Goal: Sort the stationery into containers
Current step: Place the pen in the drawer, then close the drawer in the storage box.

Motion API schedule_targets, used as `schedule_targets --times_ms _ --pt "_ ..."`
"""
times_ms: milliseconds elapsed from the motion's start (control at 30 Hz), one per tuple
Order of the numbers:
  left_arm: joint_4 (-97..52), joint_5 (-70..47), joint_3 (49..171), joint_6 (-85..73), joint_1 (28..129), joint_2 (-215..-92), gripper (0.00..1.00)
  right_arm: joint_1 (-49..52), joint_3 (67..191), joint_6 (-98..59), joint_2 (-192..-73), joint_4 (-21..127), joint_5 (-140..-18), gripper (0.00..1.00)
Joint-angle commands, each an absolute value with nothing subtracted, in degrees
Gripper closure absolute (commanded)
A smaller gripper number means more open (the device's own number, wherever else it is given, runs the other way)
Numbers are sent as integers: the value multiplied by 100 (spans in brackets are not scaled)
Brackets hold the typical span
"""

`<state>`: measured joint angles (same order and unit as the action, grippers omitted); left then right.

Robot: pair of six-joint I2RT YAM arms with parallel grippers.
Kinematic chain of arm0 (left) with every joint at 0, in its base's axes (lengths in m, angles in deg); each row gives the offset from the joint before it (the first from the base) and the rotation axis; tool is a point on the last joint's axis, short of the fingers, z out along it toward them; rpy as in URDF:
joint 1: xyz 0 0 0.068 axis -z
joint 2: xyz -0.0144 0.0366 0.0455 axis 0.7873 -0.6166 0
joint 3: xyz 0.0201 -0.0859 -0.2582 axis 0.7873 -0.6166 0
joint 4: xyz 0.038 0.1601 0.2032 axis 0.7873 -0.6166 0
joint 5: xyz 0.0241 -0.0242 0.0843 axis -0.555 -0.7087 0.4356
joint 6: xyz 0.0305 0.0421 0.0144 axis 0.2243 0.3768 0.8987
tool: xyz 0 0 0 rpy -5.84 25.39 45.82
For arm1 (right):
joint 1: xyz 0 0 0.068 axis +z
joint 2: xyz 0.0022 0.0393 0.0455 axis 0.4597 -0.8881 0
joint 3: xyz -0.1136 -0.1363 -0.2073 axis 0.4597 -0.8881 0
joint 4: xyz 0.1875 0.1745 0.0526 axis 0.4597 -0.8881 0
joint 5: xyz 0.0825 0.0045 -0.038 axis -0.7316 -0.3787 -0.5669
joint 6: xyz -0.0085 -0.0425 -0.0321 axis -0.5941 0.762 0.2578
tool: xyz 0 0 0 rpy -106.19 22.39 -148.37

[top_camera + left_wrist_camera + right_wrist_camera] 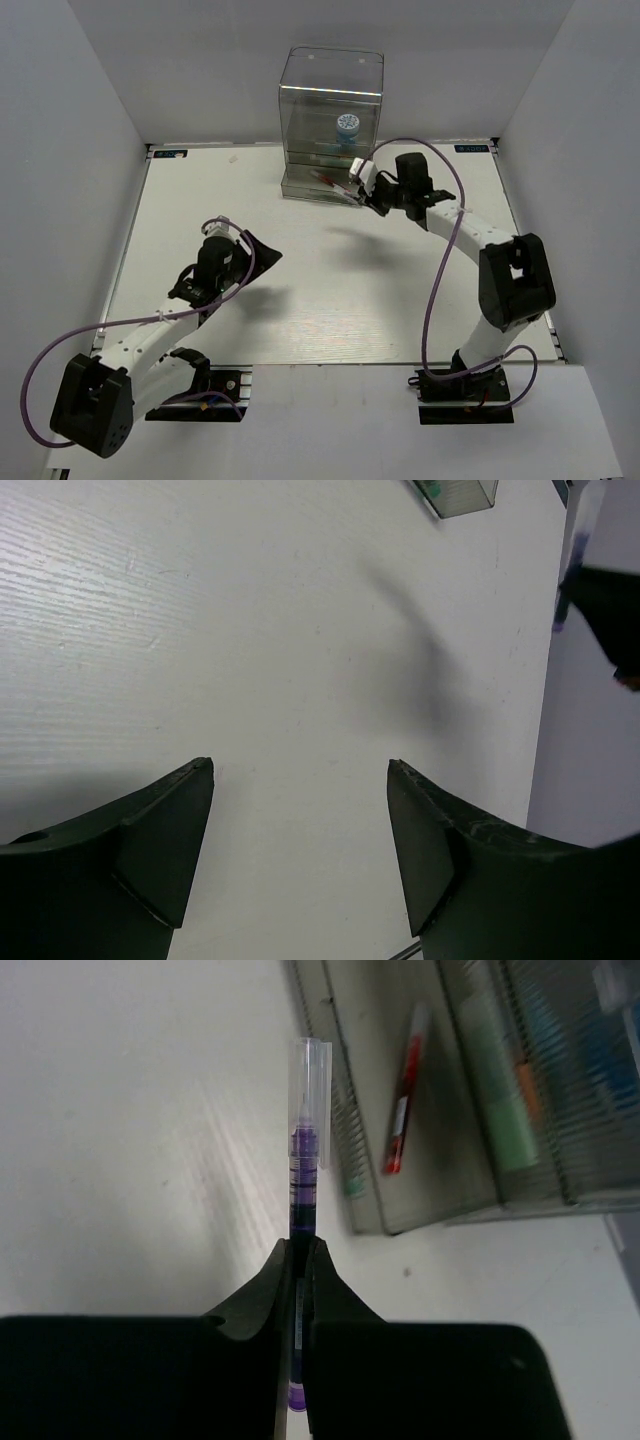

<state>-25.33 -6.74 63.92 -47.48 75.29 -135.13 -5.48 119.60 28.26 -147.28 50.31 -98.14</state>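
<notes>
Purple ink fills the capped pen point(304, 1145) sticking straight out of the right claw point(300, 1252), which is pinched tight on its barrel. Its capped end sits just beside the bottom tray point(455, 1130) of the clear box point(330, 75), where a red pen point(405, 1100) lies. The left claw point(300, 770) is spread wide over the bare table point(200, 630), well away from the box.

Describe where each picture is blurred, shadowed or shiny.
Top external view: even light, soft shadows of both arms on the table, faint sheen on the clear box. Left wrist view: the open left gripper looks dark, with a diffuse shadow beyond it. Right wrist view: the purple pen in the shut right gripper is fairly sharp; the red pen is blurred.
</notes>
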Motion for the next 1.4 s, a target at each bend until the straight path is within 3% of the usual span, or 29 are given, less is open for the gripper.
schedule_targets --times_ms 0,433,667,733,800,900,967,1000,1067,1200,1367 --pt "-2523 -601 6210 -4826 7514 -13216 20 -530 12506 3044 -15148 5708 -9945 100" --pt "-2901 -601 6086 -4878 7566 -12889 20 -495 15135 3405 -17521 6545 -9980 100" --pt "-2954 -548 6086 -4931 7566 -12889 20 -495 15488 3598 -17988 6185 -10375 69" --pt "-2954 -548 6086 -4931 7566 -12889 20 -486 15339 3616 -17953 6149 -10534 53" --pt "-2902 -548 6086 -4931 7566 -12942 20 -469 15251 3572 -17822 6219 -10586 43" --pt "-2849 -548 6139 -4931 7566 -13065 20 -486 15127 3283 -17664 6307 -10788 43" --pt "-2796 -548 6191 -4931 7566 -13135 20 -513 15118 2993 -17549 6272 -11051 53" --pt "-2796 -609 6192 -4931 7566 -13205 20 -522 15110 2940 -17479 6185 -11209 77" --pt "-2726 -609 6192 -4931 7566 -13258 20 -539 15258 3000 -17460 5948 -11921 98" --pt "-2726 -671 6192 -4931 7619 -13259 20 -487 16075 4201 -17759 3564 -12713 100" --pt "-2778 -671 6131 -4931 7619 -13206 20 -416 15989 4732 -18006 2923 -12653 100"
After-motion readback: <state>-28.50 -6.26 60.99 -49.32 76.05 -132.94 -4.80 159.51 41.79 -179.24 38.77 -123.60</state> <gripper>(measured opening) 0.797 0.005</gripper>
